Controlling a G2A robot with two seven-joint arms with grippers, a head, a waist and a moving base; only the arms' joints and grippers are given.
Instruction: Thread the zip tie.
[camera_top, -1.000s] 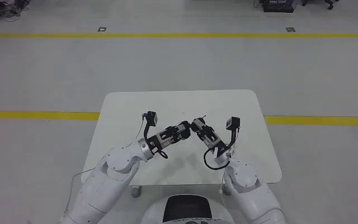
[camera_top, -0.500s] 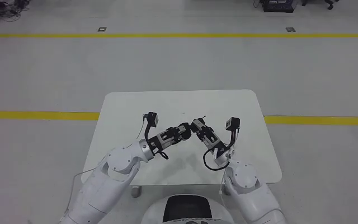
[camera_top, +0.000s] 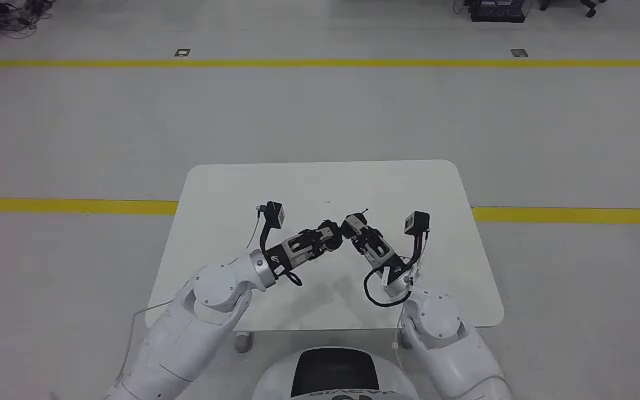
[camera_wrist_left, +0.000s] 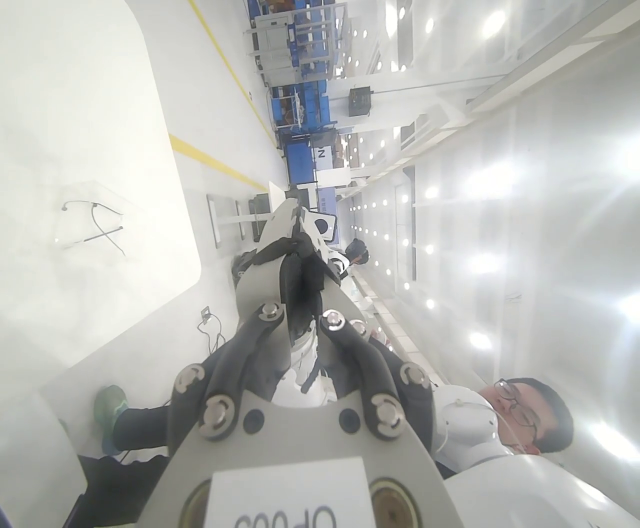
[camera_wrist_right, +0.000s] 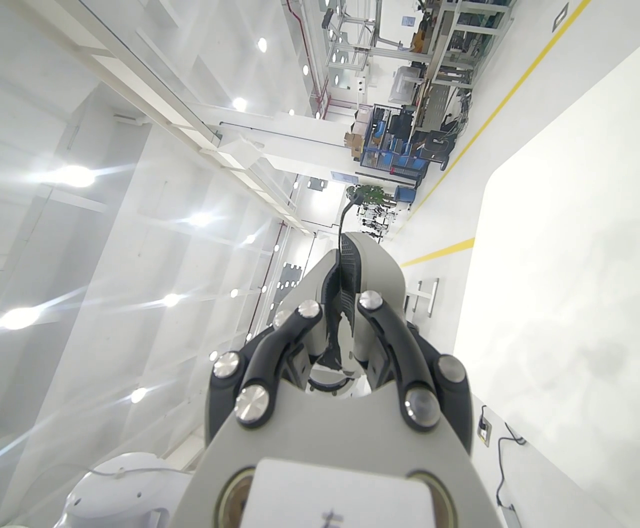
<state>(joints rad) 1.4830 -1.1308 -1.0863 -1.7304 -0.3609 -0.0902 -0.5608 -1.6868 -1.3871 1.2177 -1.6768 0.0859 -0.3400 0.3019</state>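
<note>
Both arms are raised over the middle of the white worktop (camera_top: 230, 200) with their tips nearly meeting, probably to pass the tie from the right gripper to the left in the air. The right pincer (camera_top: 350, 221) is clamped on the black zip tie (camera_wrist_right: 344, 220), whose thin tail pokes past its fingertips. The left pincer (camera_wrist_left: 296, 239) is squeezed closed too; what it pinches is hidden

spreading pale grey floor (camera_top: 100, 130) around a white desk (camera_top: 320, 185), running yellow lines (camera_top: 300, 63) across, glaring from ceiling lights (camera_wrist_right: 240, 104).
</note>
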